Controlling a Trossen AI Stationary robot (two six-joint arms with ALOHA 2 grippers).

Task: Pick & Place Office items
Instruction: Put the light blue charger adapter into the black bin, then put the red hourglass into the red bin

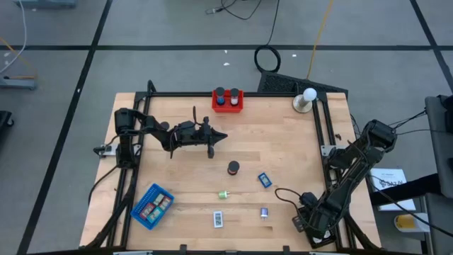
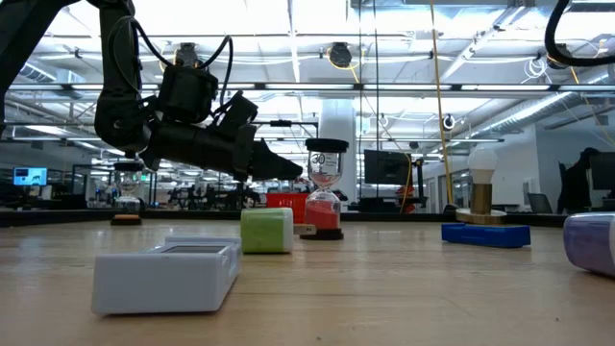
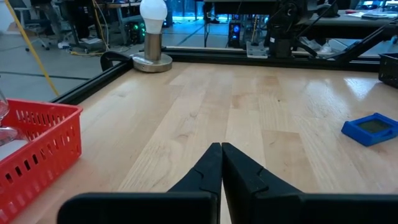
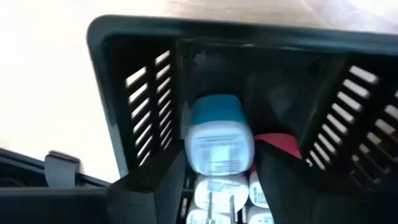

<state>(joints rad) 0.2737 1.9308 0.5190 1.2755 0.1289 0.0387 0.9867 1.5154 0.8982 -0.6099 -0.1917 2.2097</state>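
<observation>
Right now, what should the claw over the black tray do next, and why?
Probably open up. The right claw hangs inside the black tray holding a teal block, with other pieces already lying right below it. Letting go should drop the block in with them.

Seen from above, the bench carries a tray at 12 o'clock on its far edge, and a ball on a stand at 1 o'clock. The left tool hangs at 10 o'clock. A round cylinder sits near the centre, a flat block just beside it at 4 o'clock. Nearer the front lie a small bit, a labelled rectangle and another small piece. A second tray sits at 7 o'clock; the right tool is over a third tray at 5 o'clock
</observation>
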